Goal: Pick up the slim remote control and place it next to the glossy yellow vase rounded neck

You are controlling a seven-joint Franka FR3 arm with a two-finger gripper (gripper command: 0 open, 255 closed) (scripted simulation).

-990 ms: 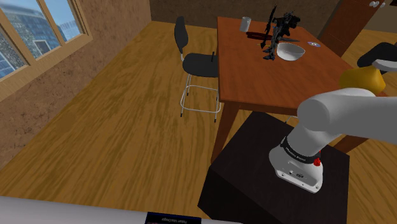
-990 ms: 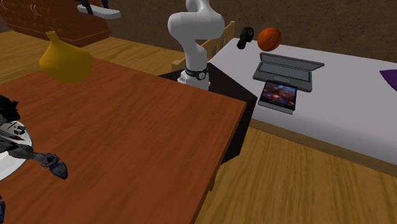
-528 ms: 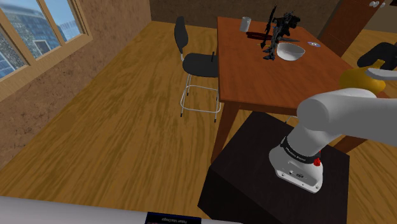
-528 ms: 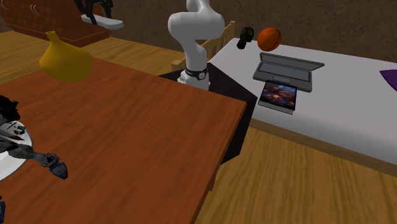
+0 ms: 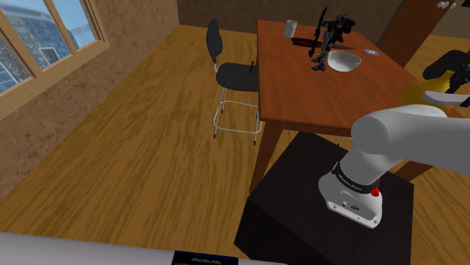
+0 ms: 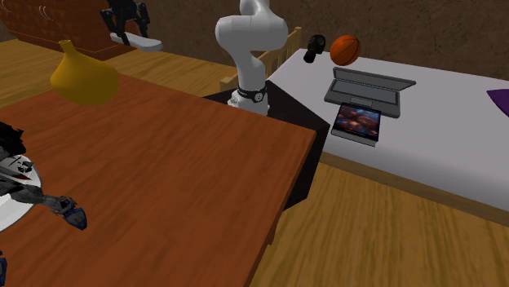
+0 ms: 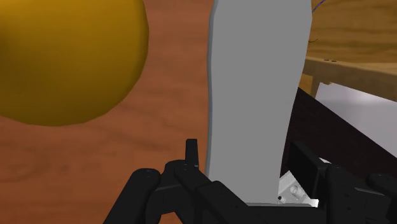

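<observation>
My gripper [image 6: 124, 18] hangs over the far side of the wooden table [image 6: 188, 163], shut on a slim, long, light grey remote control [image 6: 145, 41] that it holds level. In the wrist view the gripper [image 7: 248, 181] clasps the remote [image 7: 254, 95] between its black fingers, with the rounded glossy yellow vase [image 7: 63, 57] close beside the remote over the tabletop. The vase [image 6: 83, 77], narrow neck up, stands on the table just below and to the second exterior view's left of the remote. At the shoulder view's right edge the gripper [image 5: 446, 66] and remote [image 5: 450, 95] partly cover the vase [image 5: 419, 93].
A white bowl [image 5: 343, 62], dark toy figures [image 5: 331, 34] and a cup [image 5: 290, 28] sit at the table's far end. A black chair [image 5: 233, 75] stands beside the table. The black stand [image 5: 301, 196] touches the table's near edge. Behind lies a bed with a laptop [image 6: 367, 94] and a basketball [image 6: 345, 49].
The gripper has come down with the remote, shifting toward the second exterior view's right and closer to the vase. The vase and other table items have not moved.
</observation>
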